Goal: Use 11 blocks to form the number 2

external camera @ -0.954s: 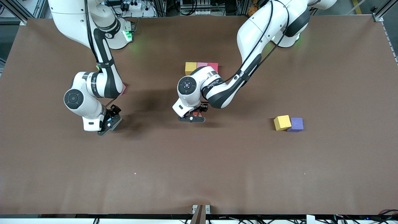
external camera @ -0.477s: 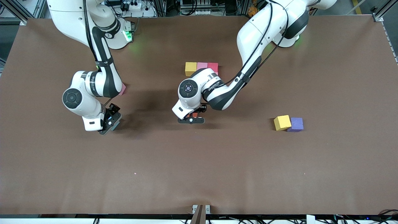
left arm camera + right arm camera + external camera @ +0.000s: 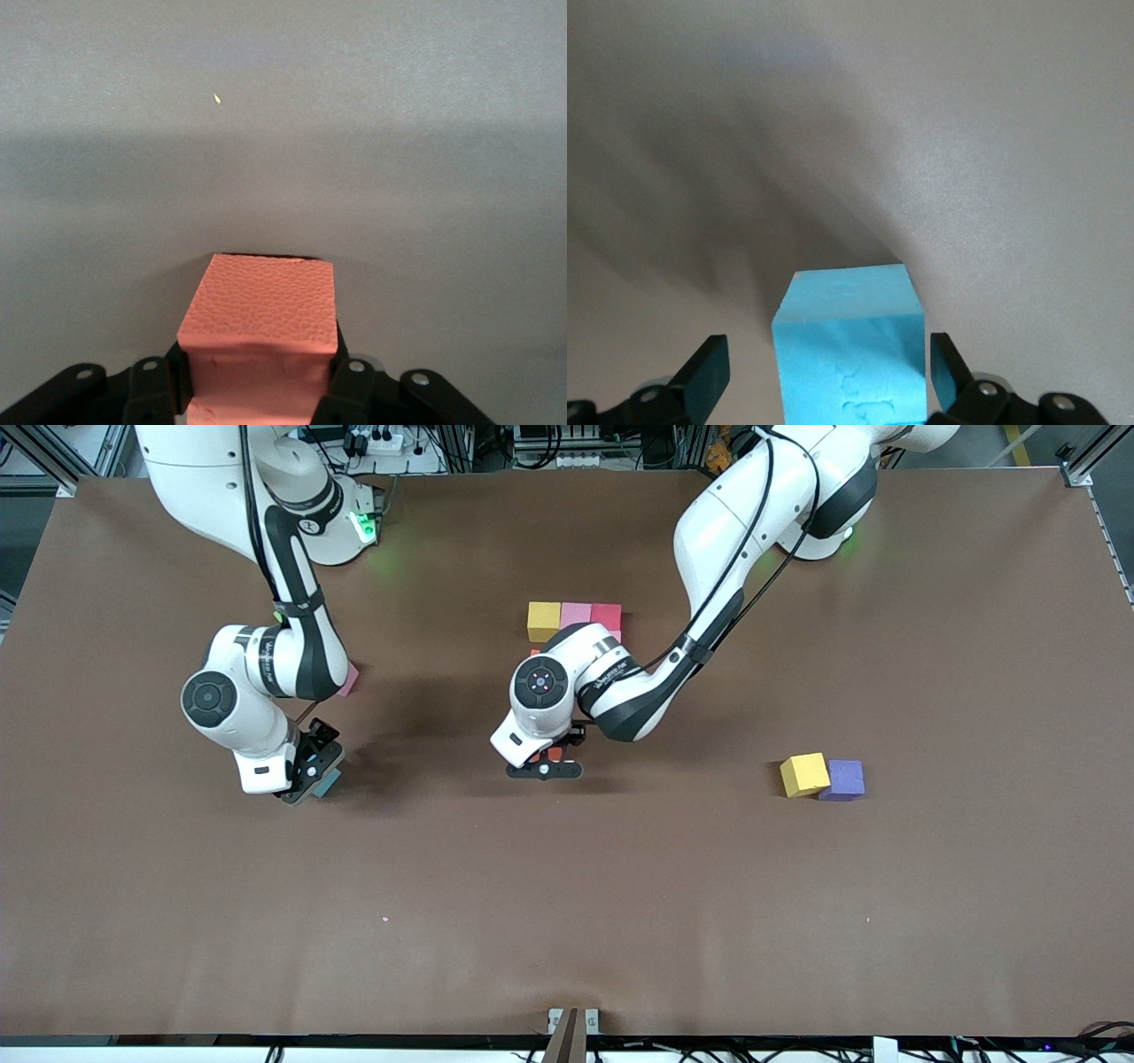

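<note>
right gripper (image 3: 312, 778) lower — light blue block (image 3: 329, 783) uncovered, left gripper (image 3: 544, 766) barely shifted

Even overhead light falls on the brown table (image 3: 620, 921), with no harsh glare — soft shadows pool beneath both arms near the middle. Green glows tint the edge by the bases. Both wrist views look greyer, crossed by broad blurred shadows — close objects stay reasonably sharp.

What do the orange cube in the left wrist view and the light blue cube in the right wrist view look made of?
Orange cube: likely soft foam, matte, with a pebbled skin and dented face. Light blue cube: likely the same foam, matte, faintly creased.
</note>
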### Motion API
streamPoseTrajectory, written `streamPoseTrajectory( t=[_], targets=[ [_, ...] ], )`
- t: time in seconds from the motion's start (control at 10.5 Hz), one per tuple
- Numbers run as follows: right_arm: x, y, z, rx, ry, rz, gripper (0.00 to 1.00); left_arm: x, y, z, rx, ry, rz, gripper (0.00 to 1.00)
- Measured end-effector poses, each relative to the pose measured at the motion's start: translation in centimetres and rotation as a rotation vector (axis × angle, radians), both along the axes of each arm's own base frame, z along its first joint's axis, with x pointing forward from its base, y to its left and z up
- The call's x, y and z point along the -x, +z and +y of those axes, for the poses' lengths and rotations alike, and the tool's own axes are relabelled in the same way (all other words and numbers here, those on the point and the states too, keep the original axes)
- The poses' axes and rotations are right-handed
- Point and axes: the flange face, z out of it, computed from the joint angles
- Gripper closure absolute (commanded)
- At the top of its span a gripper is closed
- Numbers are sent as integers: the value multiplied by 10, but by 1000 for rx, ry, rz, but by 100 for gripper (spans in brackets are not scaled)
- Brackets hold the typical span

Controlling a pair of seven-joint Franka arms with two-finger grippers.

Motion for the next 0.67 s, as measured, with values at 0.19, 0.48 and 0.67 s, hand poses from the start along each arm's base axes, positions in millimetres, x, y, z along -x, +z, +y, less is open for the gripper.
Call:
streamPoseTrajectory(
  t=[0.19, 0.48, 0.67],
  targets=[
    [2, -3, -2, 5, 1, -6, 0, 4, 0, -4, -1, -7, -5, 100],
    [2, -4, -2, 7, 1, -12, 0, 8, -1, -7, -5, -15, -7, 100],
    [2, -5, -3, 8, 1, -13, 0, 10, -2, -9, -8, -21, -11, 100]
  ],
)
